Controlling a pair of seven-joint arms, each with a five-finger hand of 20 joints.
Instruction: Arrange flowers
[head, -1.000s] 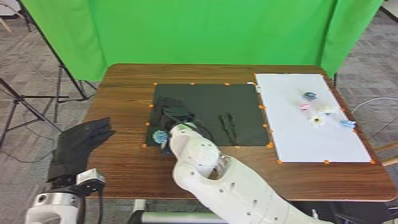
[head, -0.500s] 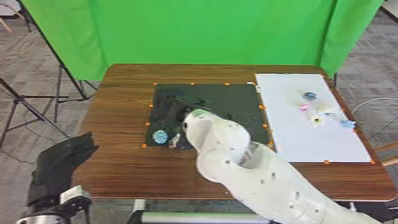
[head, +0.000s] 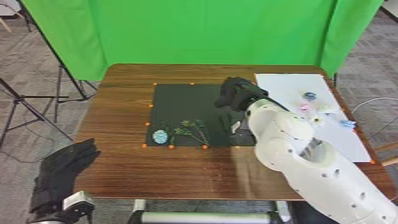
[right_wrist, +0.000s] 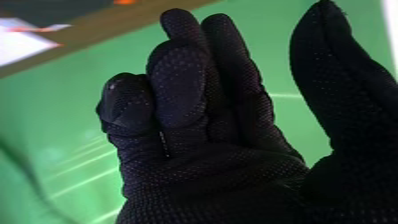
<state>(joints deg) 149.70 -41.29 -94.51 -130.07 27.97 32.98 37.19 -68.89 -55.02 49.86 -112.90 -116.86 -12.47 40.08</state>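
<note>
Head view puts the right hand above the black mat's far right, with 1 pink flower rightward and nearer on the white sheet; right wrist view shows that hand open, empty.

Mat left, sheet right on table; flowers on both.

Your right arm enters the head view at bottom right and extends forward and leftward over the desk. It ends in the right robot hand. In the right wrist view, this robot hand presents extended fingers, thumb set apart. Your left robot hand is at the desk's near left corner, fingers directed forward.
</note>
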